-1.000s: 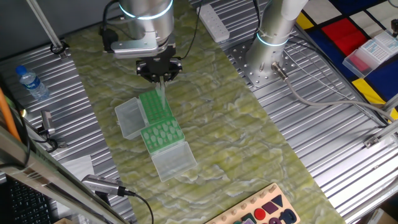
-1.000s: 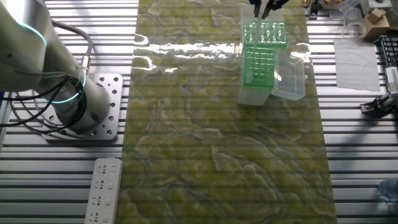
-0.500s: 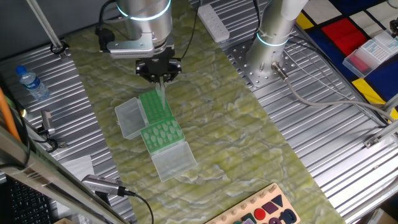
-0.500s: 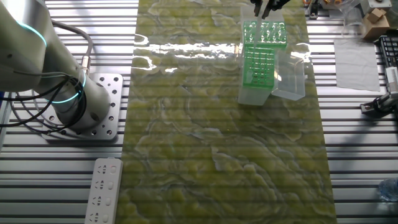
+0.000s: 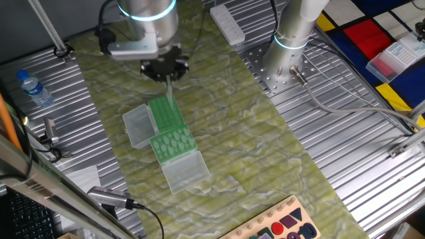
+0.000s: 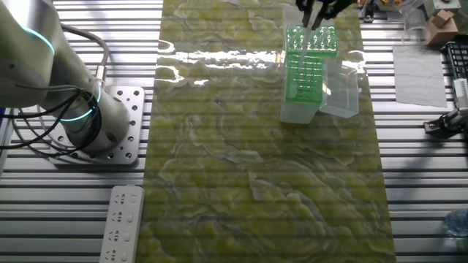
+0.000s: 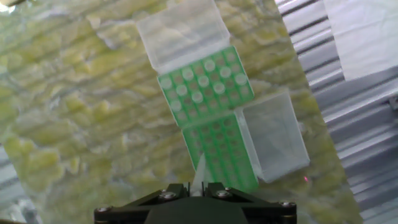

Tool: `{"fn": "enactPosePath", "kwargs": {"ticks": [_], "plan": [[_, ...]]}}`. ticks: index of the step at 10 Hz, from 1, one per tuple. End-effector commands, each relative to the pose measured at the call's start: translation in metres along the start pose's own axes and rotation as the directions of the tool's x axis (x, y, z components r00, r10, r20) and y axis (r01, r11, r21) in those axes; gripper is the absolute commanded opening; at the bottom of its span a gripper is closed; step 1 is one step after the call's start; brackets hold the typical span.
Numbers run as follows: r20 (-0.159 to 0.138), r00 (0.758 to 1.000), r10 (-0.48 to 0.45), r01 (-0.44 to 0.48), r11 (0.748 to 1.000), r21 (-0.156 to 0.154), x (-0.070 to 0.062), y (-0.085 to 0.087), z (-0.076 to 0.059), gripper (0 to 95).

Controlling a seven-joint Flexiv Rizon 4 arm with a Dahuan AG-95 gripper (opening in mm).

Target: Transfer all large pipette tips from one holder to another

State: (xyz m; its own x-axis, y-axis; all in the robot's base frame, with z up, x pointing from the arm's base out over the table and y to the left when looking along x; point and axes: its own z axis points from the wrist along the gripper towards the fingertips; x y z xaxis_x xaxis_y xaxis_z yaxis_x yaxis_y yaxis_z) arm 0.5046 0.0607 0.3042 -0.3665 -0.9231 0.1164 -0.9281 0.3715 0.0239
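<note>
Green racks sit end to end on the yellow-green marbled mat (image 5: 219, 133) covering the table (image 5: 345, 146). One rack (image 7: 205, 85) carries the large pipette tips (image 7: 198, 96) as pale round dots; the other rack (image 7: 221, 152), nearer the camera in the hand view, shows empty holes. Clear open lids (image 7: 273, 137) flank them. Above the empty rack hangs the gripper (image 5: 167, 74), its fingers together on a single whitish tip (image 5: 170, 93) that points down. A water bottle (image 5: 32, 87) lies far left.
</note>
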Motion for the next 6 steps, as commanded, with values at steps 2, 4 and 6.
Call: {"fn": "enactPosePath", "kwargs": {"ticks": [2, 4, 6], "plan": [[0.009, 1.000, 0.013, -0.013, 1.000, 0.004, 0.0044, -0.0001, 0.0084, 0.0], [0.013, 1.000, 0.014, -0.014, 1.000, 0.002, 0.0041, -0.0005, 0.0103, 0.0], [0.011, 1.000, 0.012, -0.012, 1.000, 0.005, 0.0022, 0.0007, 0.0125, 0.0]]}}
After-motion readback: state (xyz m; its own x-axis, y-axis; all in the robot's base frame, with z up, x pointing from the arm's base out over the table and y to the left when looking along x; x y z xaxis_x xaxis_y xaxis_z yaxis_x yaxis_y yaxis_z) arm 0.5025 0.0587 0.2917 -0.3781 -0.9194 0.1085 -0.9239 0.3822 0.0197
